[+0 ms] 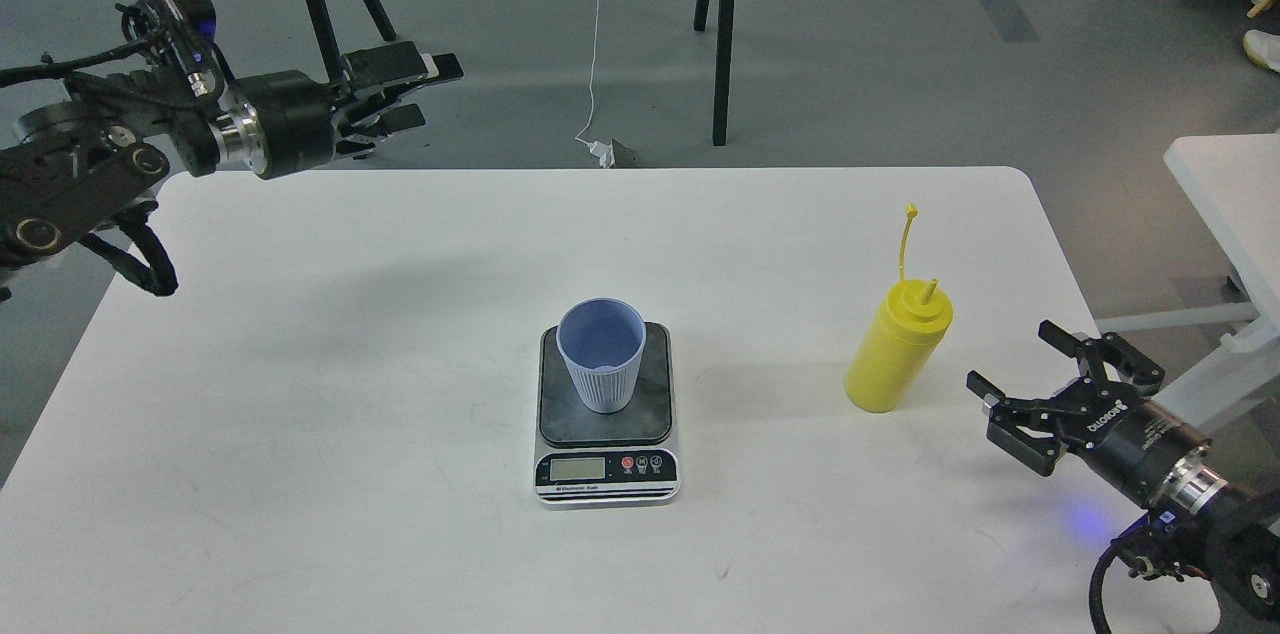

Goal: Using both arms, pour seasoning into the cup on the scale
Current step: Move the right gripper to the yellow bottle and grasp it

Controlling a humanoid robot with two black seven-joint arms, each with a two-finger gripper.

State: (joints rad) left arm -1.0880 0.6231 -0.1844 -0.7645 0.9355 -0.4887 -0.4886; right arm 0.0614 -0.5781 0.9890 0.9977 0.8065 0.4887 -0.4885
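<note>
One yellow seasoning bottle [897,346] stands near right gripper [1012,360], untouched.

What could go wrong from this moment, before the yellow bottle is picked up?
1. The seasoning bottle stands tall and free on the table. The open right claw is just beside it, so a sideways bump might topple it.
2. The cup rests loose on the scale. Poor aim could spill seasoning on the platform, or a touch could tip the cup.
3. The bottle's cap is off and the nozzle open, so tilting early may leak.
</note>
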